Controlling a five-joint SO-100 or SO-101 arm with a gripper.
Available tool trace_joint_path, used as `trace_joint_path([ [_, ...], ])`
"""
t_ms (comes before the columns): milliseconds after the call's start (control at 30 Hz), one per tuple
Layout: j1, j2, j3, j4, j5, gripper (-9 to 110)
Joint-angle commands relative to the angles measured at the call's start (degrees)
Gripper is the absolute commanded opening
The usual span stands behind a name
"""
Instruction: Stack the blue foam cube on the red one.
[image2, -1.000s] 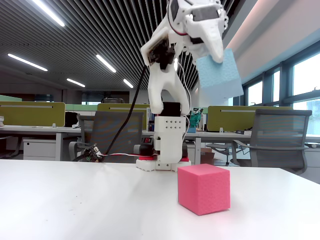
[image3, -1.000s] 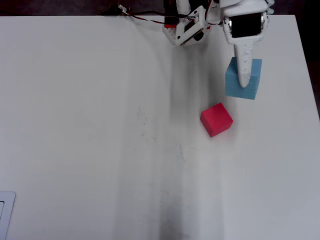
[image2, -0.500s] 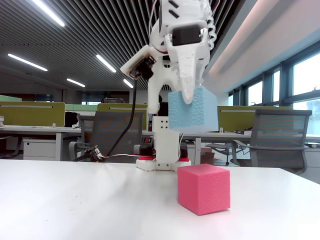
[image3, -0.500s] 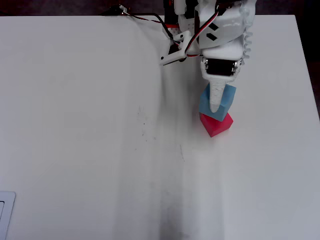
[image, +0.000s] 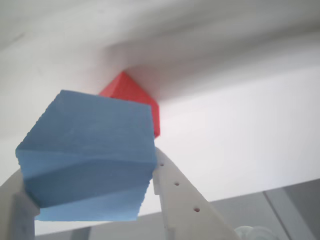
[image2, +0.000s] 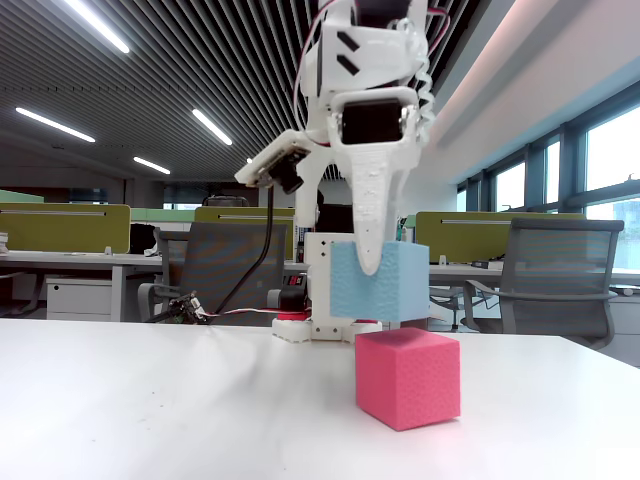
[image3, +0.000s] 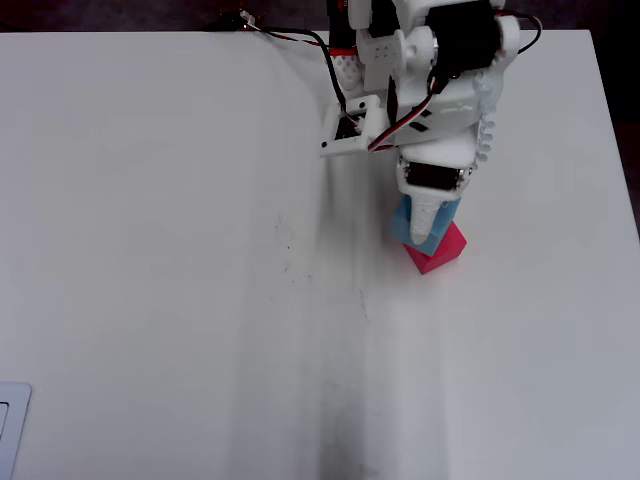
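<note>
Ceiling strip lights (image2: 95, 25) and daylight from the windows (image2: 610, 150) at right keep my fixed view bright, the office behind my arm slightly soft. My wrist view is washed out: the white table (image: 240, 140) glares nearly featureless, broad grey shadow bands lie above the pale blue foam cube (image: 90, 155), and my white plastic finger (image: 185, 200) is blurred. Overhead, faint grey streaks shade the middle of the tabletop.
</note>
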Motion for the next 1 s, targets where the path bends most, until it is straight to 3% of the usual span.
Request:
trace_joint_path([
  [0,-0.7,-0.2,0.2,-0.9,0.4,22],
  [367,-2.1,-0.7,3.4,-1.8,0.3,22],
  [967,-2.0,2.7,1.4,-0.3,0.4,36],
])
